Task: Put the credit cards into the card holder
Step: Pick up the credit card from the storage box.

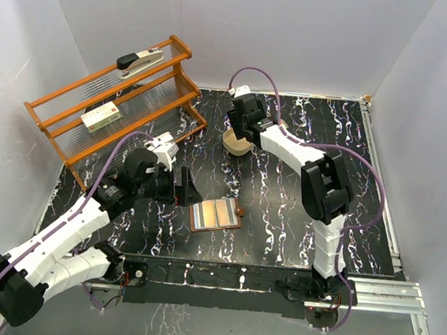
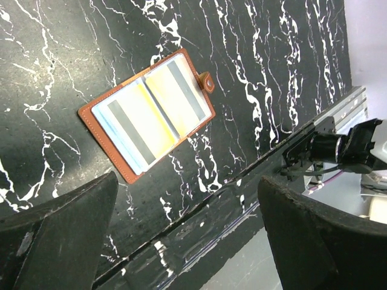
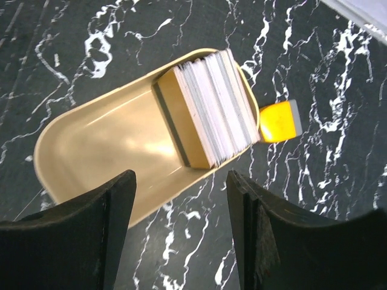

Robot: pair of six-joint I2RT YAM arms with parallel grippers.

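Best pinch the light, stiff, likely slick credit cards (image 3: 211, 109) by their upstanding edges in the tray (image 3: 91, 148), below the empty, part-open right gripper (image 3: 180, 199); left gripper (image 2: 187, 199) spread wide near the unfolded card holder (image 2: 148, 115).

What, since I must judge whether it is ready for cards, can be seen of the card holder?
The card holder is a brown, leather-looking bifold with a stitched edge, lying open and flat, inside up, on the black marbled table between the two arms. Its two inner panels show pale, yellow and grey stripes, seemingly through clear pockets. A small snap tab sticks out from one outer edge. Only the table touches it; the left arm's fingers are spread wide, clear of it.
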